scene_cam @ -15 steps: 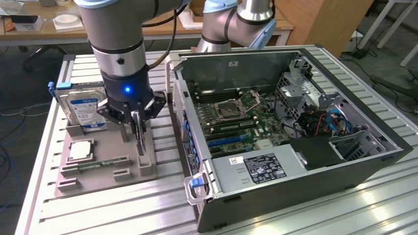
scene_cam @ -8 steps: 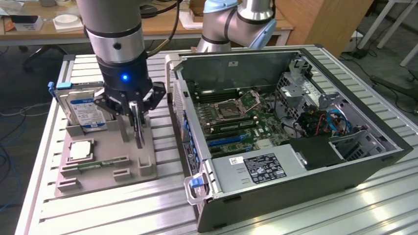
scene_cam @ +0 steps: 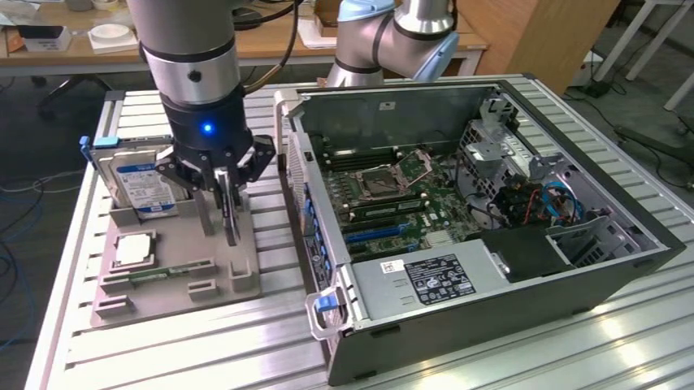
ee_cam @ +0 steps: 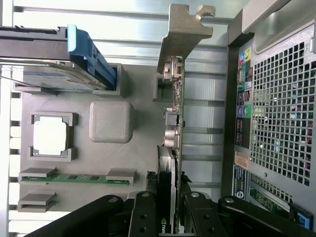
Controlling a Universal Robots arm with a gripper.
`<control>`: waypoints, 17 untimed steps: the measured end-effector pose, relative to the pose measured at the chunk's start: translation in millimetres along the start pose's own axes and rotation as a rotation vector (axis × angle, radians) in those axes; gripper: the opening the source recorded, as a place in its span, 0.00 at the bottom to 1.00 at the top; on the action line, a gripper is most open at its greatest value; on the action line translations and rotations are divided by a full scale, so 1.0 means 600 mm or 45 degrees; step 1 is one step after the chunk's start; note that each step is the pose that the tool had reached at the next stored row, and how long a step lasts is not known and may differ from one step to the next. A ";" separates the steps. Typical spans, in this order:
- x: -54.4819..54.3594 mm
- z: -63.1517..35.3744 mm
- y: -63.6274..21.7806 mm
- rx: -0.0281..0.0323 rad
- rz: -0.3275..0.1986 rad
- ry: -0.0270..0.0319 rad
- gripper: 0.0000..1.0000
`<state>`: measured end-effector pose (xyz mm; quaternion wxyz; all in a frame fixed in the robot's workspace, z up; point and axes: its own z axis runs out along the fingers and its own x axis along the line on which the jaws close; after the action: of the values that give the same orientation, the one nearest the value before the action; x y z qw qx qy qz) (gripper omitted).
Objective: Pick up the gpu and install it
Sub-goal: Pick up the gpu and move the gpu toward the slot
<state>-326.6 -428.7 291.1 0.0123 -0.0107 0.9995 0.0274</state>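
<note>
The gpu is a thin card standing on edge over the grey parts holder, to the exterior view's left of the open computer case. My gripper comes down on it from above and is shut on its upper edge. In the wrist view the gpu runs edge-on away from the gripper, its silver bracket at the far end and the dark cooler between the black fingers. Whether the card's lower edge still rests in the holder's slot I cannot tell.
The holder also carries a silver hard drive with a blue handle, a square processor and a green memory stick. The case lies open with its motherboard and power supply exposed. Another robot arm stands behind the case.
</note>
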 end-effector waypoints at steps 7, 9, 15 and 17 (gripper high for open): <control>0.000 0.000 0.000 0.0001 0.000 0.0001 0.27; 0.000 0.000 0.000 0.0000 0.000 -0.0001 0.27; 0.000 -0.006 0.000 -0.0005 0.001 0.0001 0.27; 0.000 -0.018 0.001 -0.0009 0.001 0.0000 0.27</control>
<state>-326.9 -428.7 301.8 0.0123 -0.0103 0.9995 0.0277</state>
